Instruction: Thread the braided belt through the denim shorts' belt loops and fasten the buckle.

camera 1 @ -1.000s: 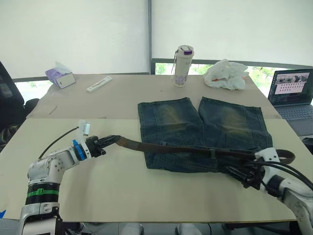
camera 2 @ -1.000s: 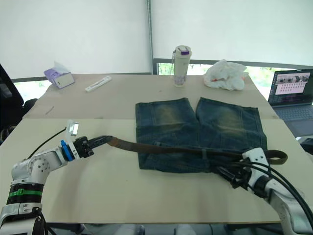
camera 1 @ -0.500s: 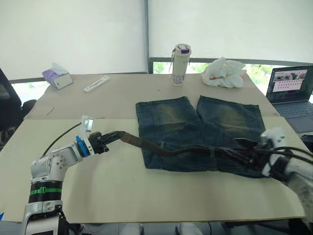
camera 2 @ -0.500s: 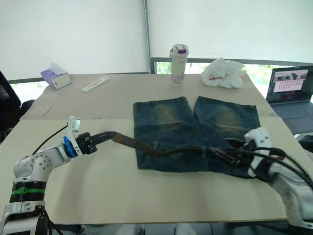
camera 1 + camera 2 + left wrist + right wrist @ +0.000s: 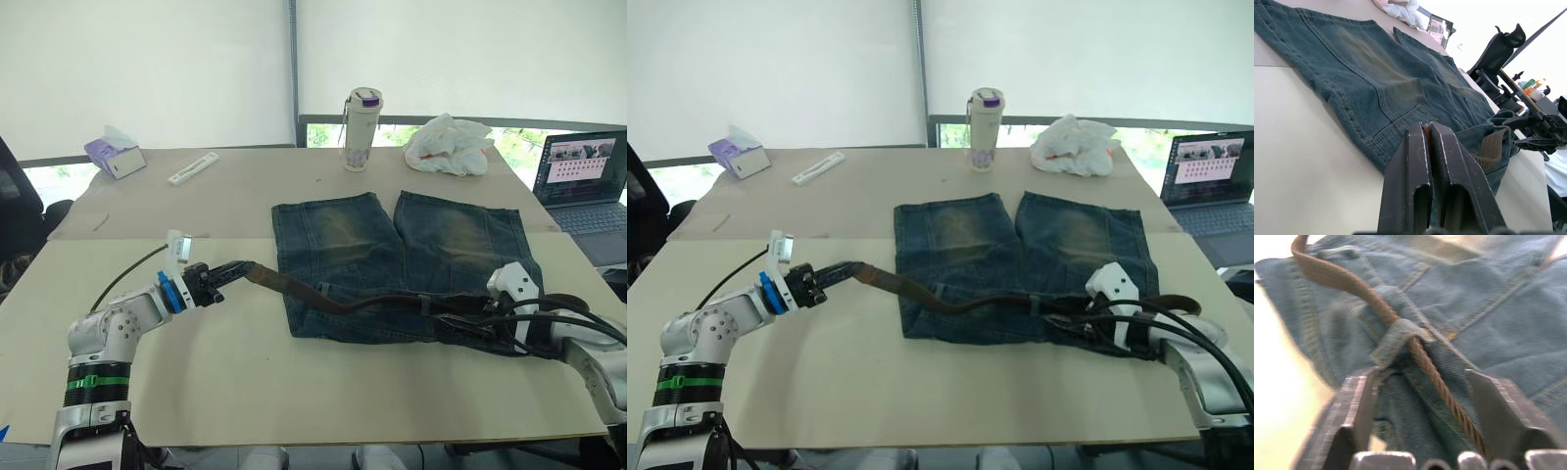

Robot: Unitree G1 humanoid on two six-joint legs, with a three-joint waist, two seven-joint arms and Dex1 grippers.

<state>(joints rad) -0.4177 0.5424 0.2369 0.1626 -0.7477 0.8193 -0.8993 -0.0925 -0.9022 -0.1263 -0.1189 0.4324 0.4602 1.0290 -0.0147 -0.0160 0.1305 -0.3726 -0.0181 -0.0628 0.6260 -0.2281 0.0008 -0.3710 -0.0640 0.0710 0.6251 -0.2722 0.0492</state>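
The dark blue denim shorts (image 5: 402, 264) lay flat on the beige table (image 5: 245, 372) with the olive-brown braided belt (image 5: 343, 302) along their waistband, so the left gripper (image 5: 217, 278), clenched on the belt's end, had to pull steadily and low (I judge), while the right gripper (image 5: 1080, 315), still open, was closing around a denim belt loop (image 5: 1396, 340).
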